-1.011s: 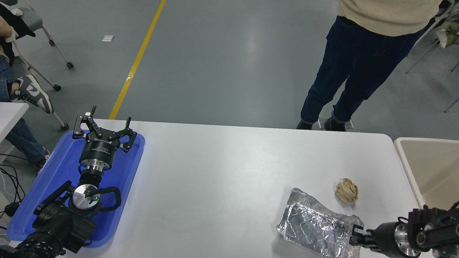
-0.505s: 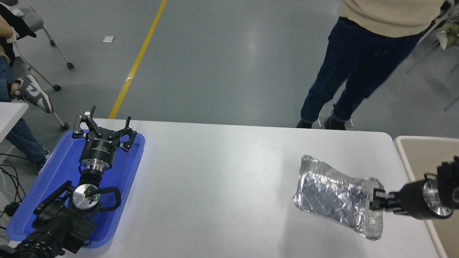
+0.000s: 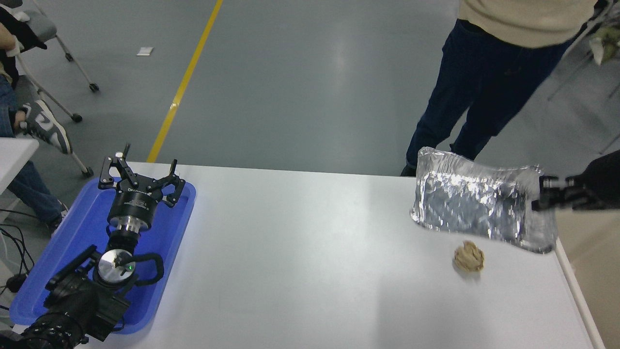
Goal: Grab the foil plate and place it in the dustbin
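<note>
The foil plate (image 3: 472,203), crinkled and shiny silver, hangs in the air above the table's far right corner, tilted with its inside facing me. My right gripper (image 3: 541,196) comes in from the right edge and is shut on the plate's right rim. The dustbin (image 3: 591,261), beige, shows as a strip at the right edge, partly behind the plate and the arm. My left gripper (image 3: 141,173) is parked open over the blue tray at the lower left.
A small crumpled tan paper ball (image 3: 469,257) lies on the white table (image 3: 300,252) just below the lifted plate. The blue tray (image 3: 77,252) sits at the left edge. A person in dark jeans (image 3: 479,92) stands at the far side, close to the plate.
My right gripper has lifted the foil plate off the table and carried it up and to the right, toward the dustbin. The paper ball is uncovered again. The left arm has stayed put.
</note>
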`<state>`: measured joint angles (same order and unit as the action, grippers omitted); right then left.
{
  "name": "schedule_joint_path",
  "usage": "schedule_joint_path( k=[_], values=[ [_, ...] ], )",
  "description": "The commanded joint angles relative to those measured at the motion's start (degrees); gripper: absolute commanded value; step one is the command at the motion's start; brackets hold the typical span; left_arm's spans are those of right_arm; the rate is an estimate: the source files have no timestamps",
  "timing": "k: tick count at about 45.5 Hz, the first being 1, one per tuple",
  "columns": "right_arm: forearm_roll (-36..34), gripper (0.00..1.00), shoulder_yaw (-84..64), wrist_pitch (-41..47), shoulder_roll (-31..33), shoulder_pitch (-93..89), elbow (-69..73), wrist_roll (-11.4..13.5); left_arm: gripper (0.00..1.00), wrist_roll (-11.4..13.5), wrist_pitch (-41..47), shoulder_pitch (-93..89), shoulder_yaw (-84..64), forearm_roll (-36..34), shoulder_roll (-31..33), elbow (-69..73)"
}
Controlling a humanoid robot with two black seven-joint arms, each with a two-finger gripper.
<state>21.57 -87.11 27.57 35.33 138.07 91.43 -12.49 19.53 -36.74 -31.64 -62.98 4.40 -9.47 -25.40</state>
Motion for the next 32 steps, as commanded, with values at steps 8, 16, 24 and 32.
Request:
schedule_joint_path(
  k=[8,16,24,32],
  values=[
    [0.13,0.0,-3.07,6.88,-3.16,8.97,-0.03,-0.25,1.0,-0.02,0.0,0.09,-0.04,-0.01,-0.02,0.0],
    [1.1,0.0,-4.91,6.88,-2.81,9.06,-0.29,-0.25,1.0,-0.02,0.0,0.09,-0.04,-0.01,-0.02,0.0],
    [8.56,0.0,-7.37,7.41,0.34,7.83,-4.15,-0.25,1.0,-0.02,-0.09,0.09,-0.04,-0.01,-0.02,0.0],
    [16.39,0.0,-8.17,7.67,8.78,1.34,-15.3,-0.26,1.0,-0.02,0.0,0.0,-0.04,-0.01,-0.02,0.0]
  ],
)
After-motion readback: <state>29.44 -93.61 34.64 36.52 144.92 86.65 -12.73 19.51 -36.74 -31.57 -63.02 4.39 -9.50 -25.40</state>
